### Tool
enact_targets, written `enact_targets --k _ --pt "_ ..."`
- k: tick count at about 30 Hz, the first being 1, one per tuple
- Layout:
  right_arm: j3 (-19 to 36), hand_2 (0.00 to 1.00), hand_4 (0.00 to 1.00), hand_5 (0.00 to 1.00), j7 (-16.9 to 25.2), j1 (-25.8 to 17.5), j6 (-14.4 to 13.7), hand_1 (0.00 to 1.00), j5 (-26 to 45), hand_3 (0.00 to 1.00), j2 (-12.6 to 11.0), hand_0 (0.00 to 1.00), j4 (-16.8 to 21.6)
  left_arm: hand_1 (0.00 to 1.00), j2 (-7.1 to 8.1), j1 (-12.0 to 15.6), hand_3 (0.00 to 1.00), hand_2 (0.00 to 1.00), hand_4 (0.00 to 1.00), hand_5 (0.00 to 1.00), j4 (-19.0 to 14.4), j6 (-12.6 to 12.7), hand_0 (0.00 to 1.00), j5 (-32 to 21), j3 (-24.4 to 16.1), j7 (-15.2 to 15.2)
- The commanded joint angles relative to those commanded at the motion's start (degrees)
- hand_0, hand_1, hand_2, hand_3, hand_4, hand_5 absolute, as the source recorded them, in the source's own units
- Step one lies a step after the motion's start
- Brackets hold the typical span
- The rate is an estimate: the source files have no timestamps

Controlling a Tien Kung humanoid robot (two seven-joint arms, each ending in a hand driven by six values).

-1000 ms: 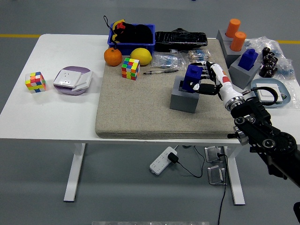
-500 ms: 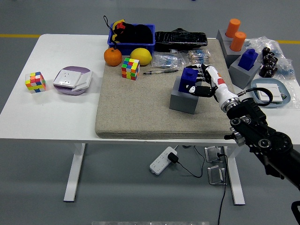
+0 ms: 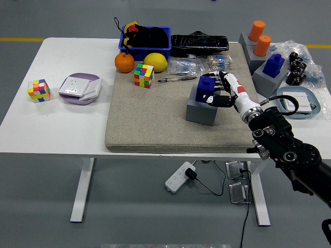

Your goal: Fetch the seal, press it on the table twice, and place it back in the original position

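- While the right hand (image 3: 223, 92) curls its fingers around the blue seal (image 3: 208, 88), the seal sits in the top of a grey holder (image 3: 201, 110) on the mat (image 3: 155, 119), right of centre; the grip looks closed on it, with the thumb at the near side.
- Judging by its blocky shape, the seal is probably stiff, light plastic, not fragile; its smooth faces may slip, so a pinch across two opposite sides of the upper block seems best, lifting straight up clear of the holder.
- Counted near to far: one mat and one arm in view; the left arm is out of sight.
- Mid-table: two colour cubes, one (image 3: 39, 90) on the bare table at left, one (image 3: 144, 75) on the mat; one white box (image 3: 79, 88); one pen (image 3: 177, 79).
- Further right: a second blue seal (image 3: 273, 64) on its own grey holder.
- Far edge: one orange (image 3: 124, 62), one lemon (image 3: 155, 62), one blue bin (image 3: 146, 41), two orange cylinders (image 3: 260, 38).
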Motion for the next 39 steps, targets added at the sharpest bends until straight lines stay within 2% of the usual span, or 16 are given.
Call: enact_targets --k 1,2,7,8,13,14,19,20,31,39 --pt "-0.1 0.445 0.627 0.002 0.0 0.1 0.0 0.415 0.1 0.461 0.0 0.541 -0.1 0.796 -0.01 0.0 0.815 0.759 0.744 0.322 0.0 0.0 0.831 0.0 0.0 0.0" --pt "-0.3 0.538 0.574 0.002 0.0 0.1 0.0 0.514 0.1 0.549 0.0 0.633 -0.2 0.796 -0.01 0.1 0.814 0.759 0.744 0.322 0.0 0.0 0.830 0.0 0.1 0.0" --pt "-0.7 0.538 0.574 0.002 0.0 0.2 0.2 0.514 0.6 0.549 0.2 0.633 -0.6 0.796 0.02 0.1 0.814 0.759 0.744 0.322 0.1 0.0 0.830 -0.1 0.1 0.0" --pt "-0.8 0.744 0.737 0.002 0.0 0.2 0.3 0.737 0.7 0.768 0.2 0.751 -0.7 0.796 0.02 0.1 0.814 0.758 0.744 0.322 0.1 0.0 0.830 -0.1 0.1 0.0" --pt "-1.0 0.744 0.737 0.002 0.0 0.2 0.6 0.737 1.0 0.768 0.3 0.751 -0.8 0.796 -0.07 0.2 0.814 0.758 0.744 0.322 0.1 0.0 0.830 -0.1 0.1 0.0" --pt "-1.0 0.827 0.828 0.002 0.0 0.1 0.7 0.826 1.0 0.853 0.3 0.818 -0.9 0.796 -0.09 0.2 0.814 0.759 0.744 0.322 0.1 0.0 0.830 -0.1 0.1 0.0" --pt "-1.2 0.827 0.828 0.002 -0.2 0.1 1.0 0.826 1.0 0.853 0.4 0.818 -0.9 0.796 -0.09 0.2 0.814 0.759 0.744 0.322 0.0 -0.1 0.830 -0.1 0.1 0.0" --pt "-1.2 0.848 0.877 0.002 -0.1 0.0 1.0 0.852 1.0 0.876 0.4 0.837 -0.9 0.796 -0.05 0.2 0.814 0.759 0.744 0.323 0.0 -0.1 0.830 -0.1 0.1 0.0" --pt "-1.1 0.856 0.906 0.002 0.0 -0.2 1.1 0.856 0.9 0.888 0.6 0.841 -0.8 0.795 0.09 0.4 0.814 0.759 0.744 0.323 0.0 -0.1 0.830 -0.1 0.3 0.0" --pt "0.0 0.850 0.932 0.002 0.0 -1.2 1.0 0.853 0.0 0.880 0.2 0.840 1.1 0.796 0.17 0.6 0.815 0.760 0.744 0.322 0.0 -0.1 0.832 -0.1 0.6 0.0"
